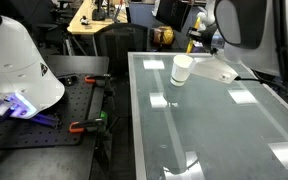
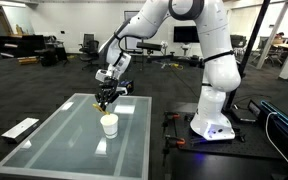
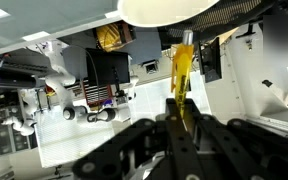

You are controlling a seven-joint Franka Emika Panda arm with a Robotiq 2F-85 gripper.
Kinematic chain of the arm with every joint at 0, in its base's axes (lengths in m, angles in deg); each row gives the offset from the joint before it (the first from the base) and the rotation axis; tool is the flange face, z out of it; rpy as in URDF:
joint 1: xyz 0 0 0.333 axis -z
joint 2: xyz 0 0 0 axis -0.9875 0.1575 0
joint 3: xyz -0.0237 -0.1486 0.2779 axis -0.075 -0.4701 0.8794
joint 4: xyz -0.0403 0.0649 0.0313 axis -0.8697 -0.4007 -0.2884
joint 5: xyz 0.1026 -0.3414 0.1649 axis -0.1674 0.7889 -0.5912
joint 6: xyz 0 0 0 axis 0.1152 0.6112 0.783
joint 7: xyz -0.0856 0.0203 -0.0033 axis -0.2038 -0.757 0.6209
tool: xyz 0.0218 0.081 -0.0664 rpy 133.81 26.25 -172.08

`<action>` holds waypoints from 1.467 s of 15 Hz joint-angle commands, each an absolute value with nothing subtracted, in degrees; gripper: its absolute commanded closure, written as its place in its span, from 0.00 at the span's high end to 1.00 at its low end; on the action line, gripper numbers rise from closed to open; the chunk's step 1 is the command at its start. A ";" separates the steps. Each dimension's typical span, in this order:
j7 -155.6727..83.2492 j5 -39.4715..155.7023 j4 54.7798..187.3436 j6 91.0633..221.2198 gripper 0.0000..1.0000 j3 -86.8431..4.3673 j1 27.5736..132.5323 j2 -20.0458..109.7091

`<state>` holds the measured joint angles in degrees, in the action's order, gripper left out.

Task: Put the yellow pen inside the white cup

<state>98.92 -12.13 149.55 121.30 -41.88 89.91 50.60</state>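
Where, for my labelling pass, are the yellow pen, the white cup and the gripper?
yellow pen (image 3: 184, 75): wrist view, on the middle of its visible shaft.
white cup (image 1: 181, 70): an exterior view, on its side wall.
gripper (image 2: 105, 99): an exterior view, midway between its fingertips.

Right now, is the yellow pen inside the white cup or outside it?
Outside: the pincer grips the pen above the cup, its tip short of the rim.

Reflecting ceiling lights in the glass tabletop; gripping the neighbouring black bench with orange-handled clamps; crowding the background with a wooden desk and office chairs.
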 commanded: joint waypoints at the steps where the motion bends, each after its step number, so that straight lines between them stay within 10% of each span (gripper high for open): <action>1: 101.04 -13.83 149.16 121.20 0.03 -42.28 90.41 51.78; 10: 101.48 -15.45 149.27 121.50 0.03 -42.66 90.69 53.93; 12: 101.43 -15.79 149.44 121.51 0.38 -42.83 90.75 54.10; 22: 101.84 -17.61 149.83 121.52 0.99 -43.26 91.04 54.74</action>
<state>99.87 -16.05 149.51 121.30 -43.05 90.96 54.85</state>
